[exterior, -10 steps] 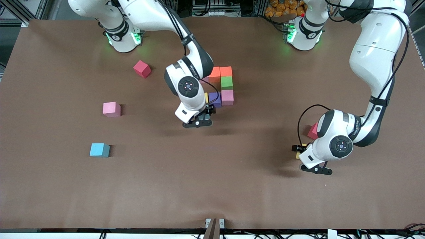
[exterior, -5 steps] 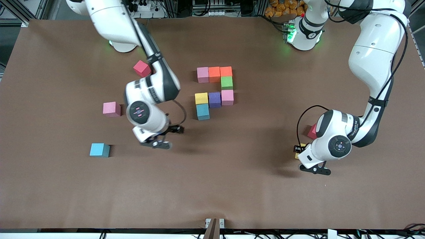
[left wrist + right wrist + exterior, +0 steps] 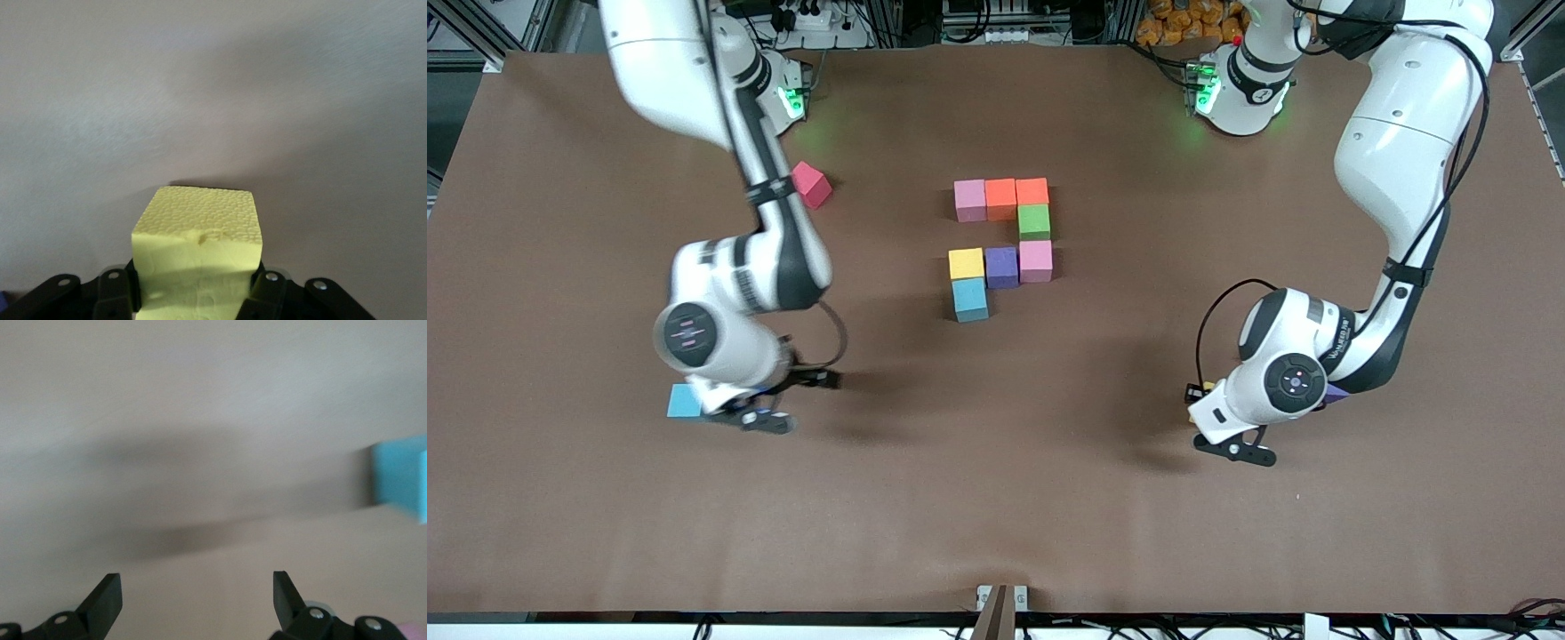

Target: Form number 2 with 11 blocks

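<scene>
The right arm is stretched down from its base toward the front camera, its elbow bent above the table; the right gripper [image 3: 197, 600] is carried over bare table just beside a light blue block [image 3: 683, 401], with its fingers spread wide and nothing between them. The left arm is folded at its own end of the table, the wrist turned downward. The left gripper [image 3: 199, 293] is closed on a yellow block [image 3: 200, 250], which is seen pinched between the two fingers in the left wrist view, its flat faces squared to them.

The partly built number 2 [image 3: 1002, 244] lies mid-table, eight cubes placed, with its long axis running from the bases toward the front camera. Its top row of pink, orange and orange cubes is turned toward the bases; a green cube, then a row of yellow, purple and pink, and a teal block [image 3: 970, 299] nearest the front camera follow. A red block [image 3: 811, 184] is seen loose near the right arm's base.
</scene>
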Action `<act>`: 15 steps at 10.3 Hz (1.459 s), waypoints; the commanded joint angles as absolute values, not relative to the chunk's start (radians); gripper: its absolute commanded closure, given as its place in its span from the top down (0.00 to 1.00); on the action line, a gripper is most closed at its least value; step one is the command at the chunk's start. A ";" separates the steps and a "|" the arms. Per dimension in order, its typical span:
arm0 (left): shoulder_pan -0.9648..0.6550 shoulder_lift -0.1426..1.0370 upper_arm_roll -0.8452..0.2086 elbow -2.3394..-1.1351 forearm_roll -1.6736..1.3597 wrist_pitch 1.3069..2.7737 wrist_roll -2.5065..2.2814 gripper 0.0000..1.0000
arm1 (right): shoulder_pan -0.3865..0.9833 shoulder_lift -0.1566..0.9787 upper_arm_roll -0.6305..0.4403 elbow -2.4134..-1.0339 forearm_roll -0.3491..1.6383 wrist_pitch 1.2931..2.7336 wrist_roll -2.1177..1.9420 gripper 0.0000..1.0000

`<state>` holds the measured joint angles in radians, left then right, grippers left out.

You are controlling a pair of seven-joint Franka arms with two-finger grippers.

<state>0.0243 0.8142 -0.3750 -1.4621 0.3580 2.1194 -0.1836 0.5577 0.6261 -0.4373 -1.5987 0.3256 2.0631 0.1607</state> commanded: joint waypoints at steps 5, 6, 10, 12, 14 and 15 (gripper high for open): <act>-0.196 0.873 -0.379 -1.280 0.307 2.118 -0.463 0.35 | 0.269 0.707 -0.416 -1.563 0.267 2.147 -0.207 1.00; -0.227 0.897 -0.380 -1.241 0.286 2.118 -0.509 0.35 | 0.267 0.715 -0.414 -1.565 0.271 2.167 -0.222 1.00; -0.349 0.988 -0.380 -1.118 0.268 2.149 -0.728 0.35 | 0.275 0.732 -0.399 -1.562 0.278 2.203 -0.215 1.00; -0.393 0.994 -0.379 -1.115 0.247 2.192 -0.829 0.35 | 0.281 0.727 -0.396 -1.563 0.278 2.194 -0.213 1.00; -0.443 0.994 -0.377 -1.114 0.227 2.203 -0.947 0.35 | 0.279 0.732 -0.391 -1.574 0.276 2.194 -0.216 1.00; -0.454 0.994 -0.377 -1.115 0.227 2.204 -1.015 0.36 | 0.281 0.733 -0.390 -1.583 0.276 2.191 -0.218 1.00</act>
